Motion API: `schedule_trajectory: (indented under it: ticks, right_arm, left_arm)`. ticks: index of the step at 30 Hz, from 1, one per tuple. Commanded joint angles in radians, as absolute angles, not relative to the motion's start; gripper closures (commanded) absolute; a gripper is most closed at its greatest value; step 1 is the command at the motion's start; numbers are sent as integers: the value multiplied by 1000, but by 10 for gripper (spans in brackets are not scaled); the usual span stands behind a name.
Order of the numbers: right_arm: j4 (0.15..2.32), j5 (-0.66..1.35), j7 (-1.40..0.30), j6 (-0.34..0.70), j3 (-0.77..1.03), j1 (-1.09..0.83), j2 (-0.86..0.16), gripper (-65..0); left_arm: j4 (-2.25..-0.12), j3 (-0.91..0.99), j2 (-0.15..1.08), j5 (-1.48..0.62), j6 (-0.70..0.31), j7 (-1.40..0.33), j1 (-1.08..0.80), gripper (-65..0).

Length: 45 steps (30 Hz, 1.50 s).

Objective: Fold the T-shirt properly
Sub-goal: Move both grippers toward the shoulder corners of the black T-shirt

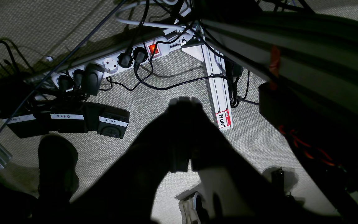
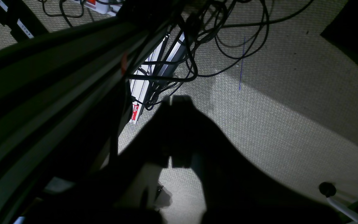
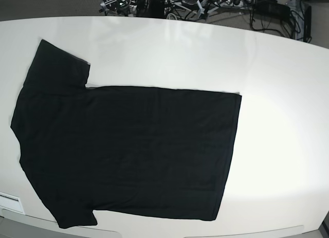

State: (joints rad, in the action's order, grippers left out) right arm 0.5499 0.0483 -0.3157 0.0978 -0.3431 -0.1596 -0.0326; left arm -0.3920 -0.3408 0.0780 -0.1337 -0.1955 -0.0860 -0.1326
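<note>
The black T-shirt [image 3: 128, 150] lies spread flat on the white table [image 3: 277, 94], plain black side up. Its sleeves are at the left and its hem at the right; no print shows. Both grippers appear in part at the top edge of the base view. The left gripper [image 1: 183, 101] is a dark silhouette hanging over the carpet floor beside the table, fingers together and holding nothing. The right gripper [image 2: 177, 99] is likewise a dark silhouette over the floor, fingers together and empty. Both are off the table, away from the shirt.
On the floor are a white power strip [image 1: 110, 63], black foot pedals labelled ZERO and STOP [image 1: 113, 123], an aluminium frame leg with a PEANUT label [image 1: 219, 93] and loose cables [image 2: 228, 37]. The dark table edge [image 1: 306, 46] runs beside the left gripper.
</note>
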Motion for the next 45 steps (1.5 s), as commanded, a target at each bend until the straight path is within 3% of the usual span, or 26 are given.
schedule_trajectory:
  ticks: [1,15,20,27,31,38,42,45]
  right_arm:
    - [560,47,-316,105,-340,-157,-30,0]
    - [560,47,-316,106,-340,-157,-30,0]
    - [561,47,-316,159,-340,-157,-30,0]
    - [561,46,-536,162,-340,-169,-34,0]
    - [593,44,-553,191,-340,-242,-71,0]
    - [871,52,-680,258,-340,-477,-187,0]
    - [1149,51,-705,279,-340,-664,-266,0]
    - [1405,51,-704,240,-340,-820,-337,0]
  left_arm:
    - [-398,-344,81,-138,-209,-79,-133,0]
    - [-400,-344,81,-138,-262,-84,-133,0]
    - [-421,-344,84,-138,-262,-88,-133,0]
    - [-526,-345,143,-72,-263,-291,-159,0]
    - [-658,-345,220,-149,-288,-373,-256,0]
    - [-1016,-345,413,-200,-295,-376,-510,0]
    - [-1272,-344,538,-200,-294,-407,-669,0]
    - [-1473,-343,645,-183,-263,-434,-783,0]
